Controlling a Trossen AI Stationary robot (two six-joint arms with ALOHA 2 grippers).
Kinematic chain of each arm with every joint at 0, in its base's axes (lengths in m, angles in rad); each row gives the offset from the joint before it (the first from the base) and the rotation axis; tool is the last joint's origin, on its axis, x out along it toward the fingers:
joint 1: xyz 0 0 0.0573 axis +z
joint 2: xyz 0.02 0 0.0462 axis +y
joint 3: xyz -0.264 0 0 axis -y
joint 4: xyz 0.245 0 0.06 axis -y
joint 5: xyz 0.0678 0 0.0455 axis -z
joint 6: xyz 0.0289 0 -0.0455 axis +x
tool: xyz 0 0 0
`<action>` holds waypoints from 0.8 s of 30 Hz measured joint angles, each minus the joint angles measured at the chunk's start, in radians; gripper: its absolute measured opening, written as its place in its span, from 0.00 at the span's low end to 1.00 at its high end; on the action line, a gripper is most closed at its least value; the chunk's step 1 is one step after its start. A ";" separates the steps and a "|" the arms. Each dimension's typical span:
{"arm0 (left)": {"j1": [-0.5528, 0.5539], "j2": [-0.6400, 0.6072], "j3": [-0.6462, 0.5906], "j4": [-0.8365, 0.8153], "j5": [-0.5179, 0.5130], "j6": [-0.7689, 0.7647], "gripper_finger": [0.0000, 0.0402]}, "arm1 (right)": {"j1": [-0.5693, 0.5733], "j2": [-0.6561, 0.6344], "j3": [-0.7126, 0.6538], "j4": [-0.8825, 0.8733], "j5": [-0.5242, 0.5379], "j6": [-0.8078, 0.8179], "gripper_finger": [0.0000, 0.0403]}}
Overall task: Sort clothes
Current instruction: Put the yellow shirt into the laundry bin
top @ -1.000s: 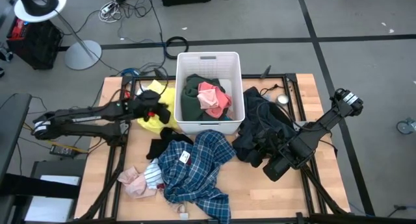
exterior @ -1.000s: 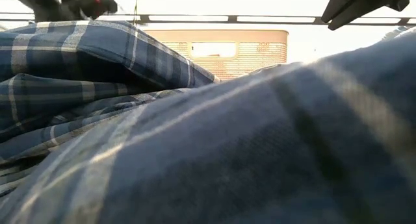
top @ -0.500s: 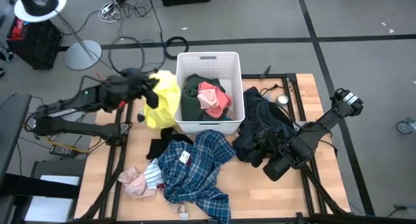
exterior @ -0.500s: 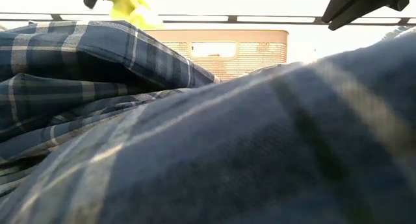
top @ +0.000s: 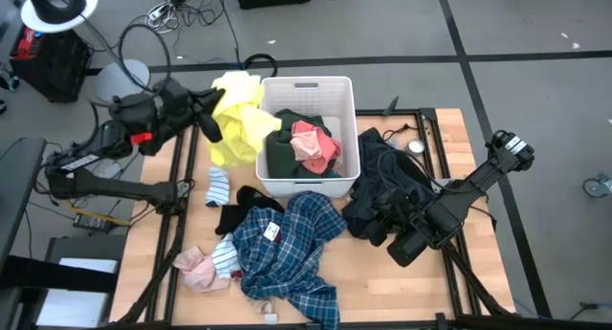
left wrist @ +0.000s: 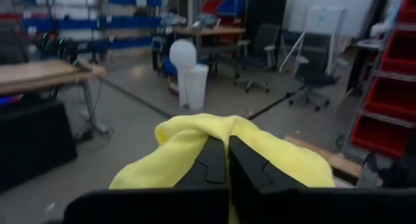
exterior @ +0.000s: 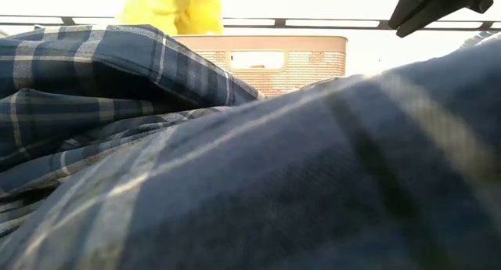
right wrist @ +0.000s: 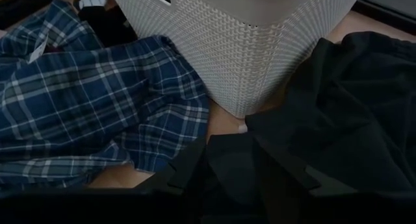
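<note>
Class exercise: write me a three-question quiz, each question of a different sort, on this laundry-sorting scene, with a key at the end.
1. True or false: the left gripper is shut on the yellow garment and holds it up off the table.
2. Multiple choice: what lies on top inside the white basket? A) a pink piece on a dark green piece B) a striped towel C) nothing
3. Short answer: which garment lies on the table in front of the basket, nearest the low camera?

Key
1. True; it hangs beside the basket's left rim.
2. A
3. The blue plaid shirt. The right gripper waits well above the table by the black garment.
</note>
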 joint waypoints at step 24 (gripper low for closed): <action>0.017 0.565 0.631 -0.023 0.159 0.185 0.00 | 0.000 0.000 0.000 -0.002 -0.001 0.000 0.31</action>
